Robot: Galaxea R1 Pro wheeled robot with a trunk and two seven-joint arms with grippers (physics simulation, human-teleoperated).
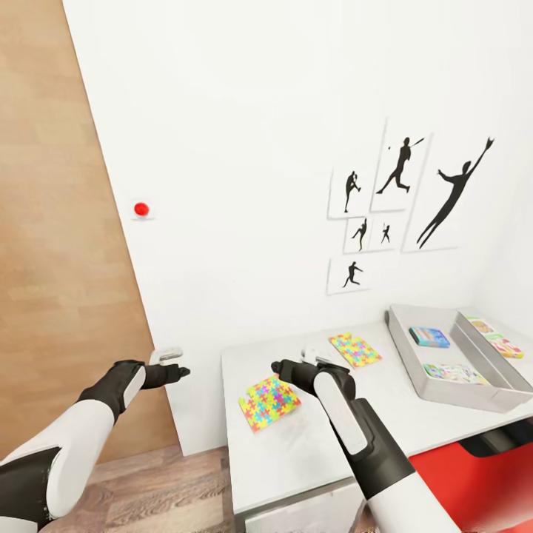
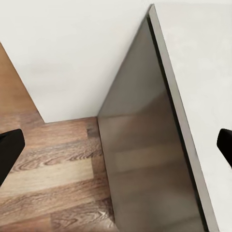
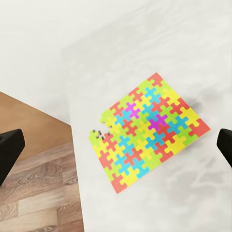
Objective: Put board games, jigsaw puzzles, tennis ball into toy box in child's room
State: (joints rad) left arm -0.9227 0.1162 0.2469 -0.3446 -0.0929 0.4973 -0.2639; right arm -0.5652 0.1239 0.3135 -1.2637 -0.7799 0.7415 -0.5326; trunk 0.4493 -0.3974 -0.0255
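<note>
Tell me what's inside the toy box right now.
The toy box holds two board games: a blue one and a white-green one. Its near wall hides part of the floor, so I can't rule out the tennis ball.

Table [image 2: 203,96] white top, dark grey side — wood floor [image 2: 53,169], white wall [image 2: 72,53].

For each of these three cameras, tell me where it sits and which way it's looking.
Head: on the robot's head, looking down at the table, wall and both arms.
Left wrist: on the left arm, facing the table's dark side and floor; fingertips at the edges.
Right wrist: on the right arm, over a jigsaw; fingertips at the edges.
Shared: head and right wrist both show that jigsaw.
</note>
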